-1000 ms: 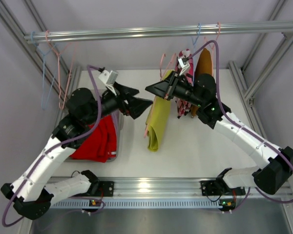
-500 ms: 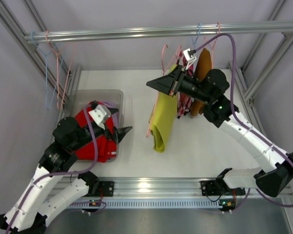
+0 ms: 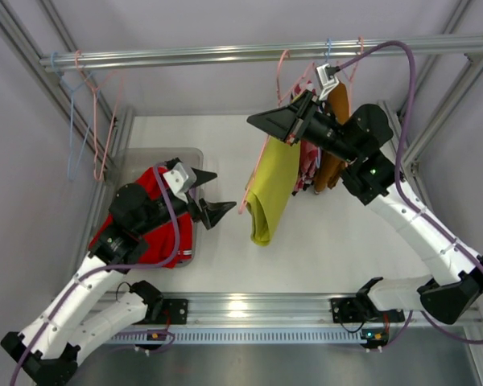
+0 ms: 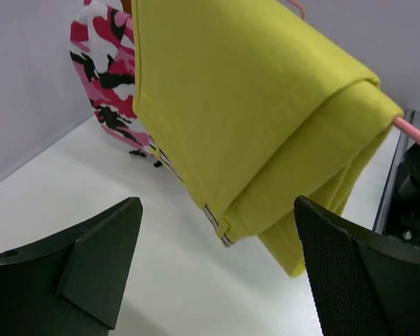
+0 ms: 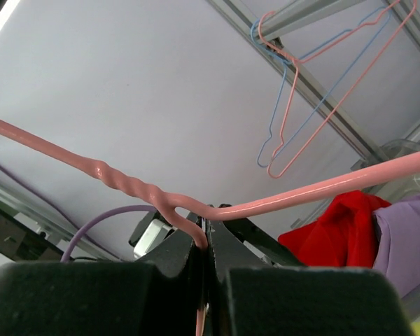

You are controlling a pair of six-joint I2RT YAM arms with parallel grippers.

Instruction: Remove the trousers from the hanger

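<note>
Yellow-green trousers (image 3: 270, 183) with pale hem stripes hang folded over a pink wire hanger (image 3: 282, 76). My right gripper (image 3: 256, 123) is shut on the hanger's neck and holds it up below the rail. In the right wrist view the jaws (image 5: 204, 234) pinch the pink hanger (image 5: 322, 187) just under its twist. My left gripper (image 3: 213, 193) is open, left of the trousers and apart from them. In the left wrist view the trousers (image 4: 245, 105) hang beyond the open gripper (image 4: 217, 204). Red trousers (image 3: 149, 233) and lilac trousers (image 5: 406, 241) lie in the bin.
A clear bin (image 3: 157, 153) stands at the left. A pink camouflage garment (image 3: 308, 165) and an orange-brown one (image 3: 335, 133) hang behind the right arm. Empty pink and blue hangers (image 3: 84, 121) hang at the rail's left end. Frame posts stand at both sides.
The right gripper has raised the hanger and trousers up and to the right, closer to the rail. The left arm pulled back over the bin, then came forward towards the trousers again, still open.
</note>
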